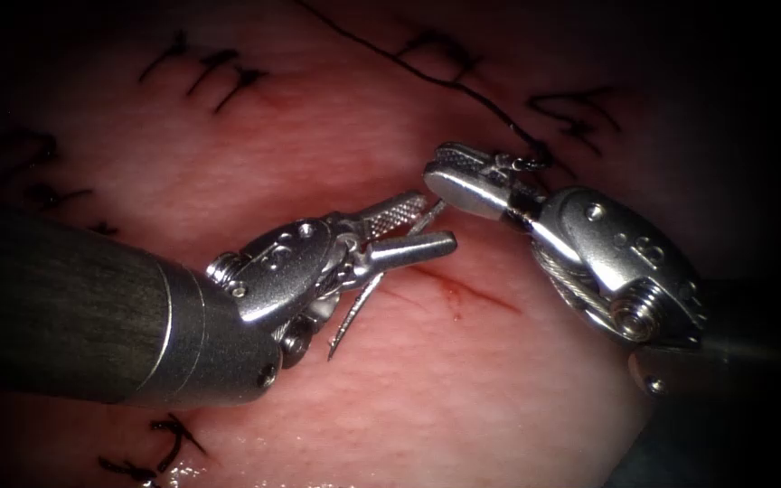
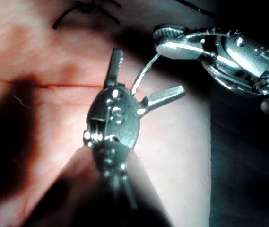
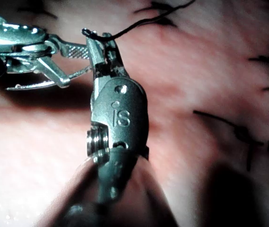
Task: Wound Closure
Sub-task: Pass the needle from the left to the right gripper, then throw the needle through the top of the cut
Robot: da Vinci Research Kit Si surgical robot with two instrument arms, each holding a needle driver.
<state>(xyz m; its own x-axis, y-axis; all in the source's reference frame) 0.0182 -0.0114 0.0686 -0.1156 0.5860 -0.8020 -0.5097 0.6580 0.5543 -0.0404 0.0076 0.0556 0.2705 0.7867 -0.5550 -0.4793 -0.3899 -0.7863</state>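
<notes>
Needle (image 1: 354,316) between left end effector's (image 1: 413,228) spread jaws; right end effector (image 1: 463,176) grips its end.

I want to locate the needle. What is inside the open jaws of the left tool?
The thin curved steel needle passes between the left tool's open jaws, above the pink tissue. The shut right tool holds its thread end; its middle is hidden behind the lower jaw.

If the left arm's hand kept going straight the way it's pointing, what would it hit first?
Most likely the right hand, which lies just beyond the left hand and grips the needle; depth is hard to judge.
</notes>
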